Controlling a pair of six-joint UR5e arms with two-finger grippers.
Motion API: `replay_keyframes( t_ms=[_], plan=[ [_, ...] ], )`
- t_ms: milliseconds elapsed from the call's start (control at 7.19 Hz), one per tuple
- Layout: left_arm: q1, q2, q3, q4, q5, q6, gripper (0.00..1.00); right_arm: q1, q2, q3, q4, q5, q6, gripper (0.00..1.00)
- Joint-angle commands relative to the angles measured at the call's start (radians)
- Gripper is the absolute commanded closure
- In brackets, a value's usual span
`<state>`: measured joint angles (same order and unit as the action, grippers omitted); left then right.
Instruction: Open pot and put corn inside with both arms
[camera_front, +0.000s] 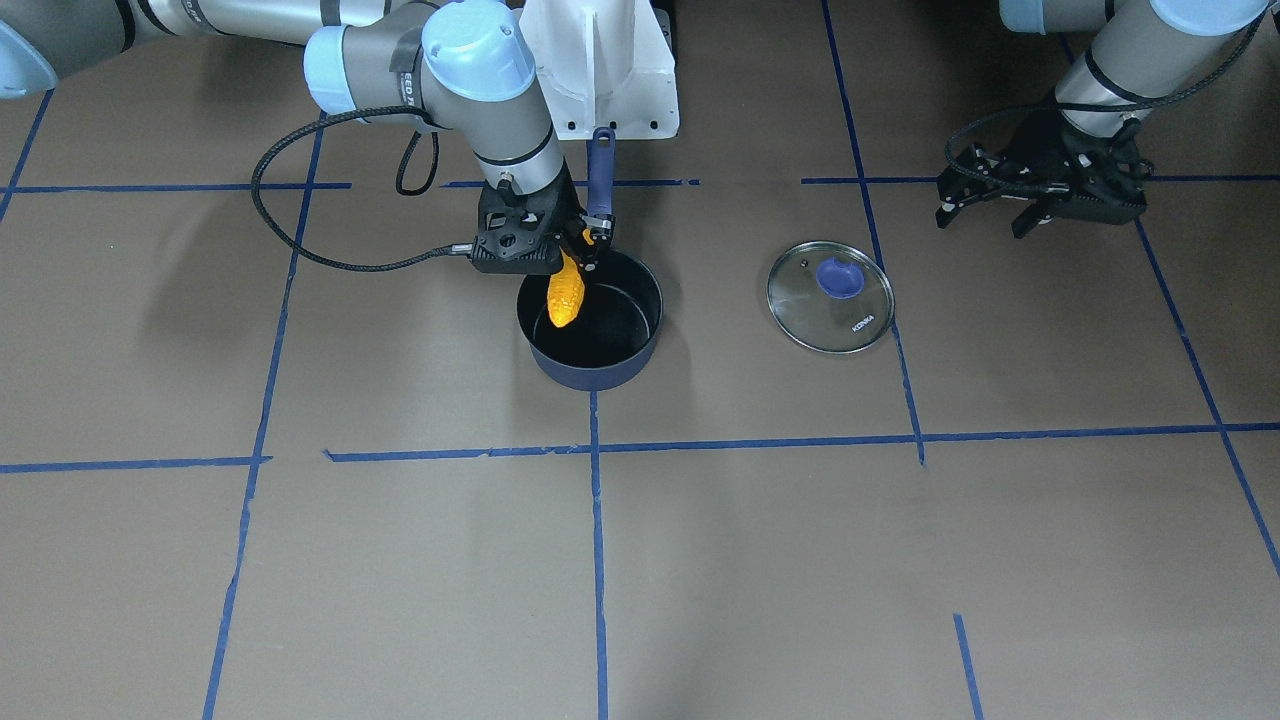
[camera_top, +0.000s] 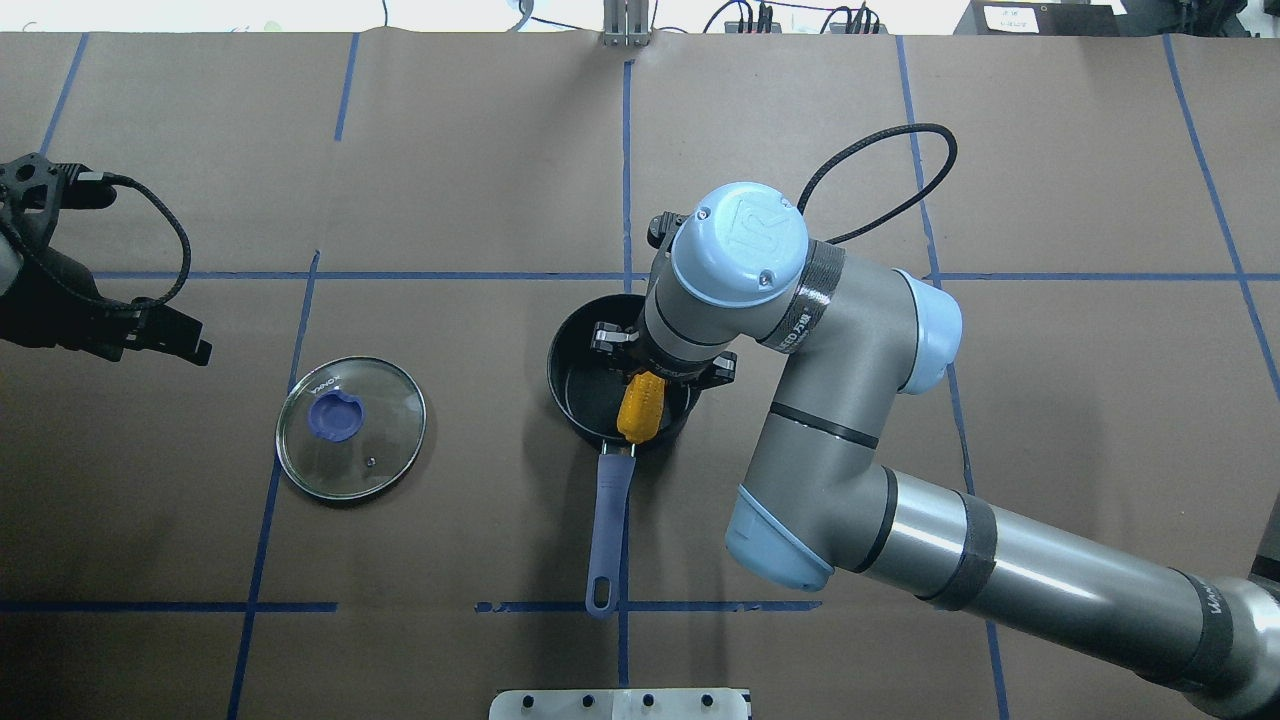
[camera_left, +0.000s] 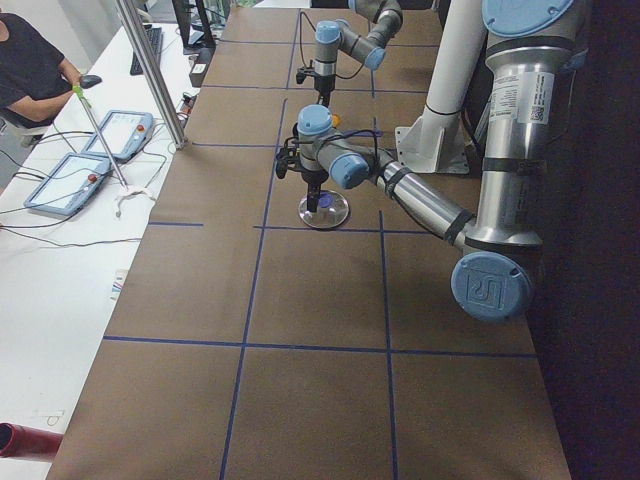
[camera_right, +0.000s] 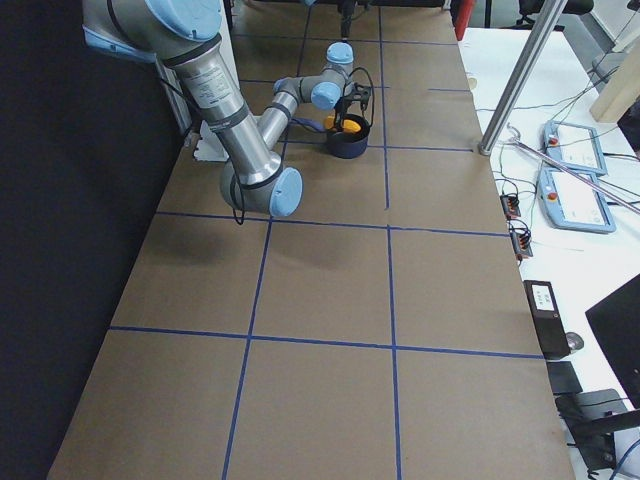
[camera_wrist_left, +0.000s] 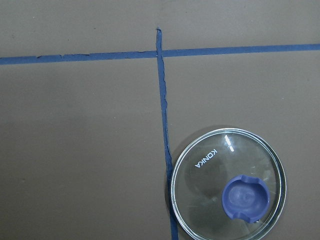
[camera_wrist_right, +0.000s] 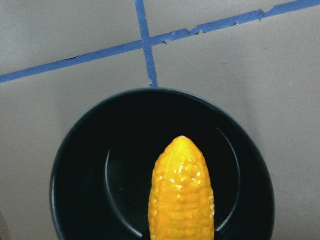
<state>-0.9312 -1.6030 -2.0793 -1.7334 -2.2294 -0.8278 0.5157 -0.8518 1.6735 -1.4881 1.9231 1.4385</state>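
Orange-yellow ribbed toy corn cob (camera_wrist_right: 182, 195) hangs roughly level over the small dark navy saucepan (camera_front: 592, 377), clamped in the right gripper (camera_front: 580, 255); the release is left to do. Round glass lid with purple knob (camera_front: 800, 300) already lies off, well apart; left gripper (camera_front: 985, 215) spread, empty.

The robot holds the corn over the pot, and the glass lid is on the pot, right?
No. The glass lid lies on the table apart from the pot, as the overhead view shows. The right gripper does hold the corn over the pot.
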Motion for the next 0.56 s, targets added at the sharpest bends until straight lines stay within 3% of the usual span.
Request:
replay_keyframes(
  t_ms=[0,417],
  plan=[
    [0.000,0.000,0.001,0.000,0.002,-0.001,0.00,0.000,0.005,-0.008,-0.003,-0.010,0.000,0.02],
    [0.000,0.002,0.010,0.000,0.002,0.007,0.00,0.004,-0.007,0.006,-0.003,-0.007,-0.013,0.00]
  ],
)
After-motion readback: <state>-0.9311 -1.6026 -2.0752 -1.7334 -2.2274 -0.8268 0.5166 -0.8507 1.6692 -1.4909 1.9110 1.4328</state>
